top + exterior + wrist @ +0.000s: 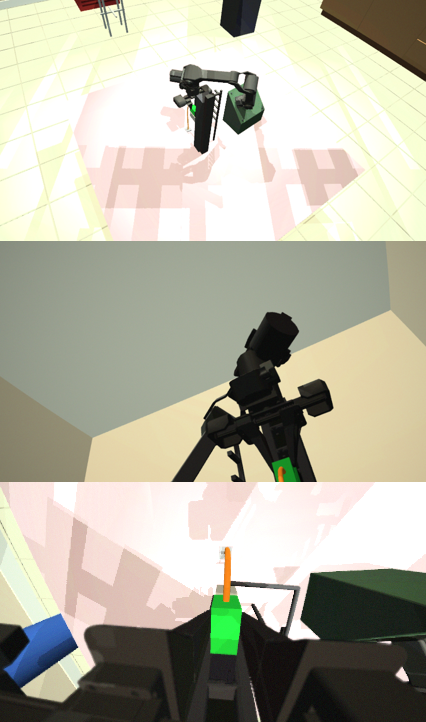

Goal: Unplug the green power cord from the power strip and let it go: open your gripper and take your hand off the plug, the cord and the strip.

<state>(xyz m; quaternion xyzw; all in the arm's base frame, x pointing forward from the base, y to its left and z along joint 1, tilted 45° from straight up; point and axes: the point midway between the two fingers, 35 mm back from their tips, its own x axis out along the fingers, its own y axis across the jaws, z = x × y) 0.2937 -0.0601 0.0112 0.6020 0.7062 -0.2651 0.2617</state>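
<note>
The power strip [203,125] is a tall black block that stands upright on the floor. The green plug [193,109] [287,465] [226,624] sits against its left face near the top. An orange cord [187,117] [280,474] [227,574] runs from the plug down to a small white piece [188,129] on the floor. My gripper [191,104] [225,615] reaches down from the arm, with one finger on each side of the plug, and is shut on it. I cannot tell from these views whether the plug's prongs are in the strip.
The arm's green base block [243,114] [370,602] stands right of the strip, with a thin ladder-like rack [217,110] between them. A dark blue pillar [239,16], a metal-legged red stand [113,14] and a brown counter [382,26] are farther off.
</note>
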